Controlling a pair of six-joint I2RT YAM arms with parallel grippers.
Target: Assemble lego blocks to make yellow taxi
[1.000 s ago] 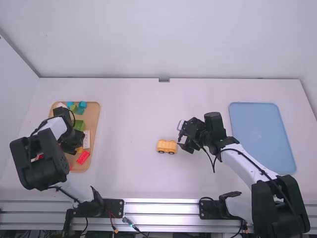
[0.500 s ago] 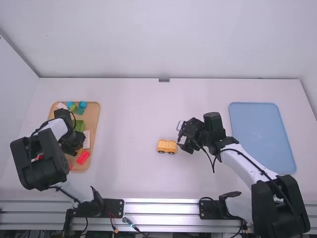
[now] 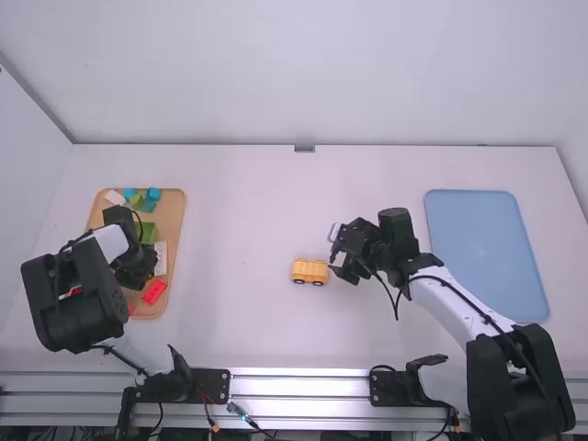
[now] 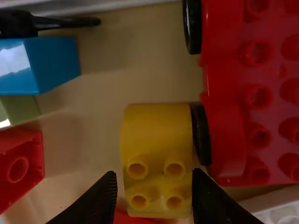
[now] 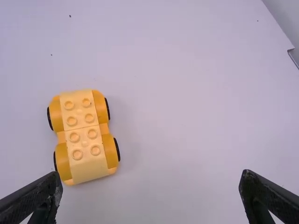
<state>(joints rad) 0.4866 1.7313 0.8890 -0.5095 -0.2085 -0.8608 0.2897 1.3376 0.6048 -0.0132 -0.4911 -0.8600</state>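
Note:
Over the wooden tray at the left is my left gripper (image 3: 134, 274). In the left wrist view that gripper (image 4: 155, 179) is open, its fingers on either side of a yellow block (image 4: 156, 140) with a rounded end and several studs; whether they touch it I cannot tell. The yellow car (image 3: 310, 271) rests on the table near the middle, and my right gripper (image 3: 336, 259) stands just to its right. From the right wrist, the car (image 5: 84, 135) has studs on top and black wheels, and the right gripper (image 5: 152, 186) is open with nothing between its fingers.
The wooden tray (image 3: 175, 220) also holds a red wheeled base (image 4: 229, 93), a blue block (image 4: 53, 63), a red block (image 4: 18, 168) and a white block (image 4: 280, 212). A blue tray (image 3: 487, 248) lies at the right.
The left arm has shifted very slightly over the wooden tray, and a yellow piece seen beside its gripper earlier is now hidden in the high view. The right arm and the car have stayed still.

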